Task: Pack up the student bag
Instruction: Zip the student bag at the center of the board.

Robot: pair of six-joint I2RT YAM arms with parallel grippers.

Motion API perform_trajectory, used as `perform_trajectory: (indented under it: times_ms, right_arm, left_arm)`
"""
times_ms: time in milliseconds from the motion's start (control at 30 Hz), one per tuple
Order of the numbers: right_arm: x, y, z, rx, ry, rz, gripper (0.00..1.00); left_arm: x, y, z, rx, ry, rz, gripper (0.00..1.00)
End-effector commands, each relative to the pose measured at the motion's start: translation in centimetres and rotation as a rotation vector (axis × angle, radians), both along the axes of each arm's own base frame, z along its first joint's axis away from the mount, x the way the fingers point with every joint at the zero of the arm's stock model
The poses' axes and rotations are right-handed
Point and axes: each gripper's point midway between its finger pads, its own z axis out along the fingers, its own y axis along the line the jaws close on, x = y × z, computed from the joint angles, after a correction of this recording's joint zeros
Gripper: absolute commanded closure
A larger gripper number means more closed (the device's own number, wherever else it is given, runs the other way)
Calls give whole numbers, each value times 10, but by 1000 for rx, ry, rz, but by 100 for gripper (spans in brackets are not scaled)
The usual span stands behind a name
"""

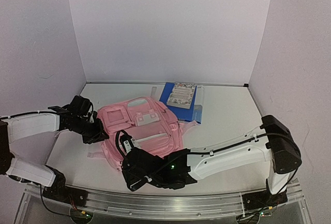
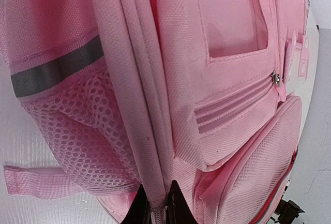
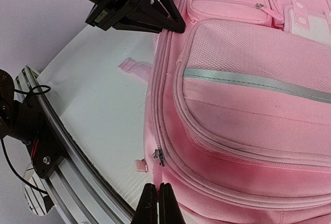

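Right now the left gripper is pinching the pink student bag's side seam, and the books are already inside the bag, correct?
Not quite. The books are not inside. The top external view shows them stacked on the table just beyond the student bag. The left gripper is indeed pinching the bag's side seam.

The white table (image 1: pixel 227 115) carried the pink student bag (image 1: pixel 142 128) lying front-up left of its middle, with a loose strap (image 3: pixel 133 69) trailing onto the surface at the bag's near left. Just beyond the bag, a blue book (image 1: pixel 167 92) lay on the table under a patterned book (image 1: pixel 182 95).
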Motion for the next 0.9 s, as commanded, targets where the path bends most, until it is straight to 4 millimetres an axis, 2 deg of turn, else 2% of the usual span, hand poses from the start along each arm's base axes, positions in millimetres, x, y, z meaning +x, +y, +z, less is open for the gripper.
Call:
perform_trajectory:
  times_ms: [0,267,400,433,533,633,700,767,867]
  right_arm:
    - [-21,-13,29,58,27,9,100]
    - [-36,-22,8,-42,-35,18,100]
    - [-34,-20,7,-36,-28,-11,100]
    - [-33,-17,13,-16,-20,-17,97]
    - [-27,-4,21,36,26,-41,79]
    - [-13,6,18,94,146,-69,77]
    - [-2,13,16,141,219,-75,71]
    - [3,19,15,182,285,-59,64]
    - [3,29,16,255,383,-18,61]
  left_arm:
    - [39,20,28,58,-142,62,100]
    - [68,25,41,81,-191,28,100]
    - [77,16,49,53,-214,-16,100]
    - [78,15,50,47,-220,-22,100]
    - [76,12,50,35,-224,-38,100]
    - [72,10,48,21,-216,-53,100]
    - [68,9,45,11,-208,-59,100]
    - [65,9,45,6,-206,-62,100]
    - [64,9,49,4,-217,-58,100]
